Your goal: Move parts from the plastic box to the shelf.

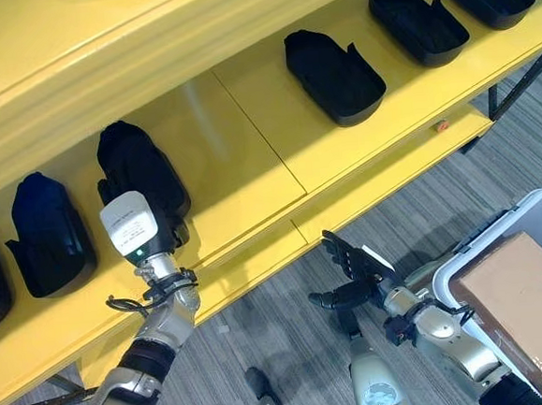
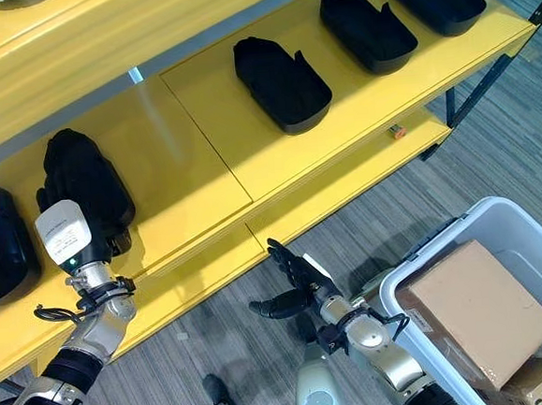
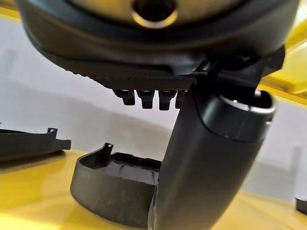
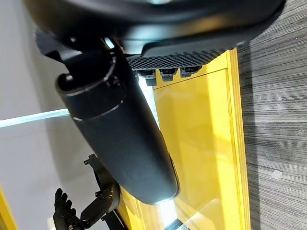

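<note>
- Placing step judged in hand: left hand [image 1: 135,234] at the yellow shelf [image 1: 249,157], over a black part [image 1: 141,180] lying on it.
- Left hand open, gripping nothing.
- Right hand [image 2: 291,276] below the shelf edge, fingers spread, holding nothing.
- Plastic box [image 2: 527,239] beside the shelf; cardboard box [image 2: 475,310] visible inside.
- Next, probably: withdraw left, reach into box.
- No legible writing.

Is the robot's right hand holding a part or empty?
Empty. The right hand hangs open over the floor below the yellow shelf, fingers straight, nothing between them; the right wrist view shows no part either.
</note>
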You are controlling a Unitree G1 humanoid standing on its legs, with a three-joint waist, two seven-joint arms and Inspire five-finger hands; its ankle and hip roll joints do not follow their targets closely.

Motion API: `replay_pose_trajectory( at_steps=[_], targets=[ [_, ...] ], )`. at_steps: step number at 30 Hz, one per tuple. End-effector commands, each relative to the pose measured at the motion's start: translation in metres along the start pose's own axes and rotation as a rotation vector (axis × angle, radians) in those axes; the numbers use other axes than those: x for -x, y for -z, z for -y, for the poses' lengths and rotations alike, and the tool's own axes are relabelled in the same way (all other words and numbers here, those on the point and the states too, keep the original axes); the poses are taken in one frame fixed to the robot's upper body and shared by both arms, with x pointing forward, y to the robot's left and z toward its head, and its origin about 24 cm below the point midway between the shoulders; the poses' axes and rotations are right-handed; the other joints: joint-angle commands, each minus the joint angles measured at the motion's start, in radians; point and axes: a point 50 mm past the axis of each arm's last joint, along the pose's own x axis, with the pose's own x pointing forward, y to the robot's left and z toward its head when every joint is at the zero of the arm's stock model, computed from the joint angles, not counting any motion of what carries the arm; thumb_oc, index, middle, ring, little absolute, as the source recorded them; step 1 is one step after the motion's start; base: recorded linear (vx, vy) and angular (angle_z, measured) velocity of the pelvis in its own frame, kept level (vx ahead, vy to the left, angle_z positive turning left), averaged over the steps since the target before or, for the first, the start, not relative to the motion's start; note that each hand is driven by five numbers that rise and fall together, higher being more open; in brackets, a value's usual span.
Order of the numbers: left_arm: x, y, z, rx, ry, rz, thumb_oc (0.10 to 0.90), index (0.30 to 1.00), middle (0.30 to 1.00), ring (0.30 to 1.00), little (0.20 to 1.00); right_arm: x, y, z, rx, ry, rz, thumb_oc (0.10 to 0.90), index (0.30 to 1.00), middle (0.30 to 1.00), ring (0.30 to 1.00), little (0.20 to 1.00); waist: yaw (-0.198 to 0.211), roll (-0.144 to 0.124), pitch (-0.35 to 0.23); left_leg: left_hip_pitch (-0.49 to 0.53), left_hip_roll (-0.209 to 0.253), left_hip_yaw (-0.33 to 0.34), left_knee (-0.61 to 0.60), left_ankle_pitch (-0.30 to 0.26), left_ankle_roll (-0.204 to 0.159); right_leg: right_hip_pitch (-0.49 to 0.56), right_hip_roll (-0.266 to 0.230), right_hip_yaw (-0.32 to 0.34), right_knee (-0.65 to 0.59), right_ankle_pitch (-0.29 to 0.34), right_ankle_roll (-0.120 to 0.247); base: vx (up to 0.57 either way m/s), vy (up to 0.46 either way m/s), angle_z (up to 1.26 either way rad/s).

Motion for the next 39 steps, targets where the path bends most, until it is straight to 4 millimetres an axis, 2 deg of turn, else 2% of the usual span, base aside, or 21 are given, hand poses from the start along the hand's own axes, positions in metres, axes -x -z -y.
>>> replay_pose_trajectory(
  at_steps=[1, 13, 19, 28, 33, 34, 39],
  targets=[
    [-0.057, -0.005, -0.048, -0.048, -0.274, 0.072, 0.9, 1.0, 1.0, 1.0, 1.0, -0.008, -0.043, -0.012, -0.022, -0.078, 0.218, 0.9, 1.0, 1.0, 1.0, 1.0, -0.006, -0.029, -0.069, 0.048, 0.055, 0.002, -0.003, -0.047, -0.022, 0.04, -0.053, 0.009, 0.001, -0.087, 0.052, 0.0, 0.0, 0.0],
    [-0.058, -0.02, -0.045, -0.022, -0.236, 0.151, 0.9, 1.0, 1.0, 1.0, 1.0, -0.008, -0.041, -0.012, -0.022, -0.082, 0.213, 0.9, 1.0, 1.0, 1.0, 1.0, -0.014, -0.031, -0.065, 0.051, 0.053, 0.004, -0.003, -0.051, -0.02, 0.043, -0.05, 0.018, 0.001, -0.088, 0.054, 0.0, 0.0, 0.0],
    [-0.042, -0.035, -0.032, 0.024, -0.15, 0.223, 0.9, 1.0, 1.0, 1.0, 1.0, -0.008, -0.04, -0.012, -0.03, -0.07, 0.224, 0.9, 1.0, 1.0, 1.0, 1.0, -0.008, -0.037, -0.058, 0.048, 0.052, -0.002, -0.003, -0.055, -0.017, 0.044, -0.047, 0.018, 0.001, -0.091, 0.054, 0.0, 0.0, 0.0],
    [-0.019, -0.041, -0.017, 0.058, -0.03, 0.273, 0.9, 1.0, 1.0, 1.0, 1.0, -0.008, -0.04, -0.011, -0.033, -0.058, 0.231, 0.9, 1.0, 1.0, 1.0, 1.0, 0.005, -0.041, -0.049, 0.046, 0.05, -0.011, -0.003, -0.056, -0.011, 0.047, -0.046, 0.011, 0.001, -0.092, 0.051, 0.0, 0.0, 0.0],
    [-0.017, -0.041, -0.016, 0.065, -0.02, 0.279, 0.9, 1.0, 1.0, 1.0, 1.0, -0.008, -0.04, -0.011, -0.034, -0.056, 0.232, 0.9, 1.0, 1.0, 1.0, 1.0, 0.006, -0.041, -0.048, 0.046, 0.05, -0.013, -0.003, -0.056, -0.01, 0.048, -0.046, 0.01, 0.001, -0.092, 0.051, 0.0, 0.0, 0.0],
    [-0.005, -0.041, -0.013, 0.082, 0.007, 0.295, 0.9, 1.0, 1.0, 1.0, 1.0, -0.008, -0.04, -0.011, -0.037, -0.047, 0.236, 0.9, 1.0, 1.0, 1.0, 1.0, 0.019, -0.04, -0.048, 0.045, 0.047, -0.019, -0.003, -0.056, -0.008, 0.051, -0.047, 0.005, 0.001, -0.094, 0.05, 0.0, 0.0, 0.0],
    [0.006, -0.034, -0.012, 0.091, 0.015, 0.263, 0.9, 1.0, 1.0, 1.0, 1.0, -0.008, -0.038, -0.011, -0.039, -0.037, 0.234, 0.9, 1.0, 1.0, 1.0, 1.0, 0.03, -0.039, -0.053, 0.047, 0.045, -0.027, -0.003, -0.056, -0.005, 0.059, -0.05, -0.003, 0.001, -0.097, 0.05, 0.0, 0.004, 0.02]
  ],
)
